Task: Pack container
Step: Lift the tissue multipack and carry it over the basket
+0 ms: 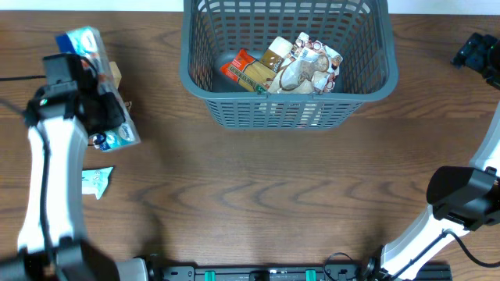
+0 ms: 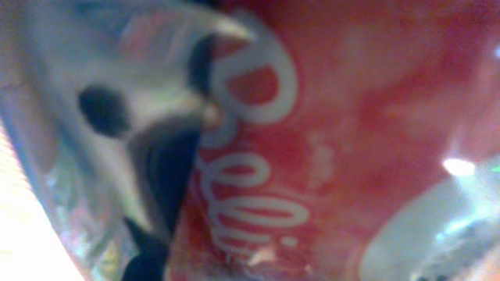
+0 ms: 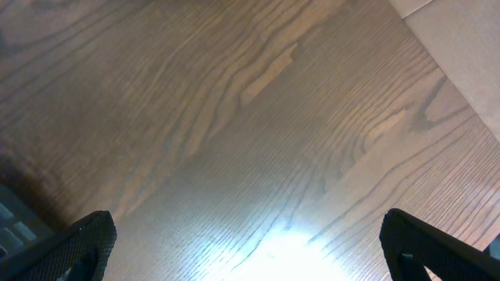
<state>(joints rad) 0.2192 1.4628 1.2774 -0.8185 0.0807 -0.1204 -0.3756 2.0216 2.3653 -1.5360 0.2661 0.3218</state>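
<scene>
The container (image 1: 289,109) is sitting at the far middle of the desk (image 1: 273,195), upright, and is already holding several snacks: an orange packet (image 1: 238,70), a tan packet (image 1: 273,56) beside it, and a white-and-brown packet (image 1: 312,62) crumpled against the right side. So the packing is looking partly done.

What is left is lying well apart from it, at the left edge of the desk: a silvery packet (image 1: 123,129) partly under the arm, and a small pale blue packet (image 1: 98,181) nearer the front.

The left claw (image 1: 100,109) is hanging over that group. Its fingers are not showing in any view, so I cannot tell whether it is clenched or released. Its camera is being filled by a red packet (image 2: 351,117) pressed very close, carrying white script that is reading as "Bell" and perhaps an "i" (the rest is running out of frame and is blurred). No other writing is legible.

The right claw (image 3: 254,246) is standing fully released over bare wood at the right, grasping nothing.
</scene>
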